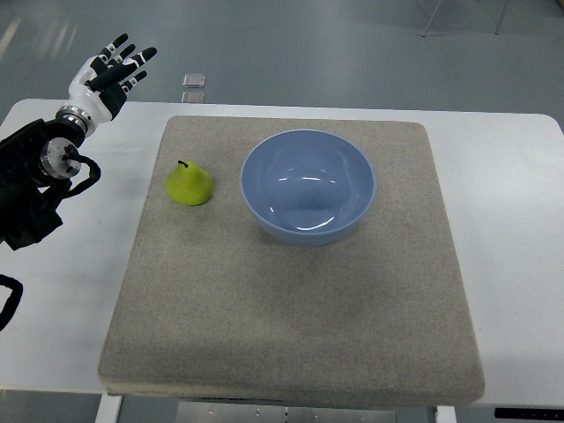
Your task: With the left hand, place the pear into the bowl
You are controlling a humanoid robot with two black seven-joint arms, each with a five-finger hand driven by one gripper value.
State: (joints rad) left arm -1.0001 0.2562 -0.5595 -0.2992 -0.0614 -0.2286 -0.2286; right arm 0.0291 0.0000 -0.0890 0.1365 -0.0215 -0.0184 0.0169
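Mat point(291, 308): pear point(189, 185) beside bowl point(308, 187)

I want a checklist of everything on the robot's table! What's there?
Surface: white table with a grey felt mat on it.
Job's things: green pear upright on the mat, left of the blue bowl; apart, not touching. Bowl holds nothing.
Clutter: nothing seen on the mat.
Hands: left hand open, fingers spread, over the table's far-left corner, away from the pear. Right hand not in view.
Cables: black cable looped at the left arm.
Surroundings: grey floor; small clear square object beyond the table.
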